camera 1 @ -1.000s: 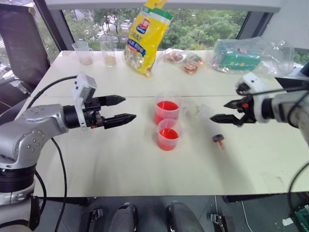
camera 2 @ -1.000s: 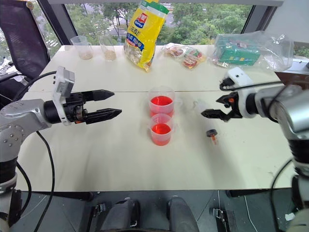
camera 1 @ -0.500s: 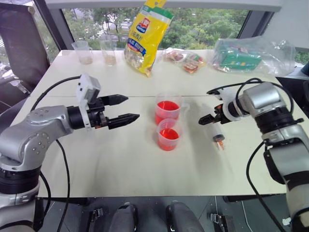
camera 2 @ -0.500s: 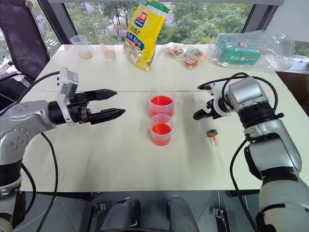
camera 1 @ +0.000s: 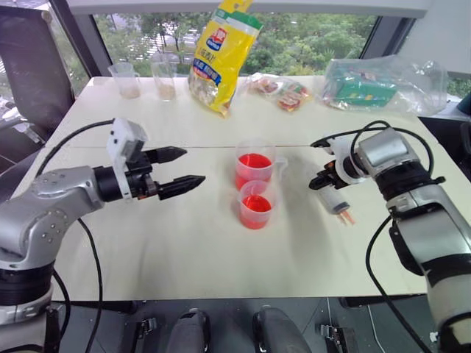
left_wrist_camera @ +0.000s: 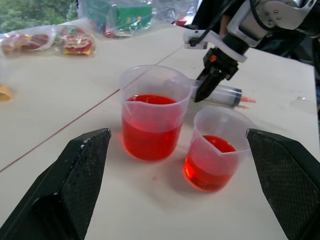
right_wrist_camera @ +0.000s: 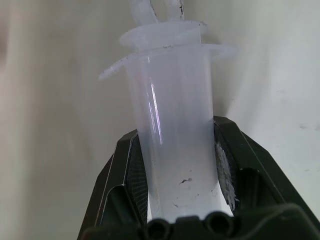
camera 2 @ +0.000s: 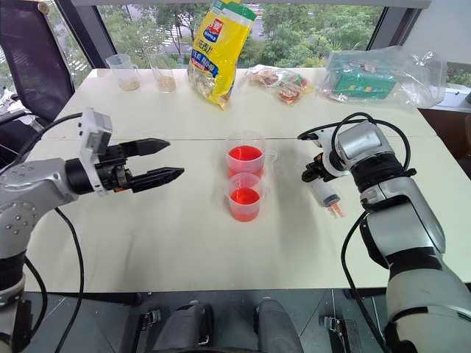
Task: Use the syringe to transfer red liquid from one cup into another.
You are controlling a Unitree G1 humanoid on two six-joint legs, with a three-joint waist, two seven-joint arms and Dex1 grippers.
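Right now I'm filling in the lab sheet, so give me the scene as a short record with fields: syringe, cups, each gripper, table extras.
syringe: lying on the table, clear barrel, reddish tip toward the robot
right gripper: shut on the syringe barrel
left gripper: open, holding nothing, left of the cups
taller cup: red liquid inside
smaller cup: red liquid, just in front of the taller cup
table extras: yellow bag, snack packets

Syringe (camera 1: 337, 200) flat on table – beside red-filled cups (camera 1: 255, 170) (clamped).
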